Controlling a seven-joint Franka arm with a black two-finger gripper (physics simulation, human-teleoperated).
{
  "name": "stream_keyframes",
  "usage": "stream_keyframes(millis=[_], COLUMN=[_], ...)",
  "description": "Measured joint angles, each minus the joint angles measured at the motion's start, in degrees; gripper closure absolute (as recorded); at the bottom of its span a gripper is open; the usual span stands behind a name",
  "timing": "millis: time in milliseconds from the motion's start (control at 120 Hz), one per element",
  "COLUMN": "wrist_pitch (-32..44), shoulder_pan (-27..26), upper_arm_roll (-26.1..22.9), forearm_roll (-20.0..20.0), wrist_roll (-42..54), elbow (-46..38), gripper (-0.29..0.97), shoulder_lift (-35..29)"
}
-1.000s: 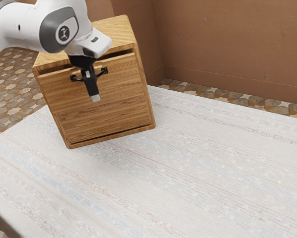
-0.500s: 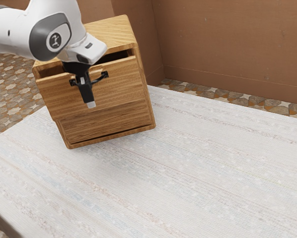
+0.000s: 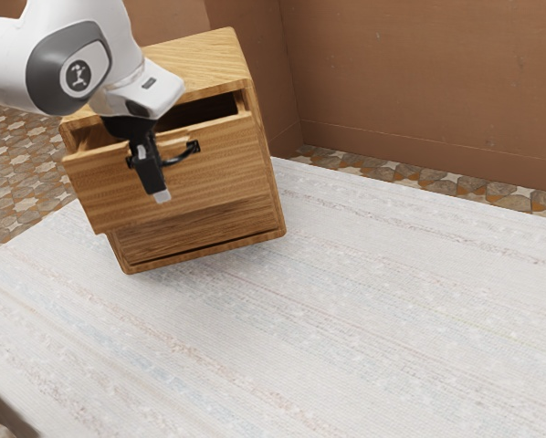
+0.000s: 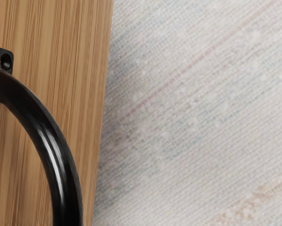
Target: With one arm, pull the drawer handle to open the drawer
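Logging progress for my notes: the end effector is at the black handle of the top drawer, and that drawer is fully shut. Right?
Not quite. The end effector is at the black handle of the top drawer, but that drawer is partly open, not fully shut: the exterior view shows its front standing out from the cabinet, with a dark gap behind it.

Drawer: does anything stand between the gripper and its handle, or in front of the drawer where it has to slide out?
Nothing visible does. The gripper is on the handle, and the drawer, partly out of the cabinet, faces only bare white table surface in front.
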Motion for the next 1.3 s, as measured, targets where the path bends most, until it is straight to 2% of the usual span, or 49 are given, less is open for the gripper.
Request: stream_keyframes(millis=[467, 608, 842, 1017, 1217, 1300], wrist_pitch=[0.4, 0.4, 0.9, 1.1, 1.3, 1.0], shoulder_pan=[1.2, 1.5, 0.1, 0.6, -0.6, 1.0], upper_arm_roll=[-1.7, -2.4, -4.0, -5.3, -6.2, -9.0], forearm_roll=[-1.5, -1.5, -2.3, -2.6, -3.0, -3.3], wrist_roll=[-0.6, -0.8, -1.1, -1.5, -1.8, -1.9], elbow=[-3.7, -5.0, -7.9, -10.1, -12.8, -12.7], gripper=[0.00, 0.05, 0.00, 0.20, 0.07, 0.04], shoulder_lift=[-3.2, -4.8, -7.2, -10.1, -14.0, -18.6])
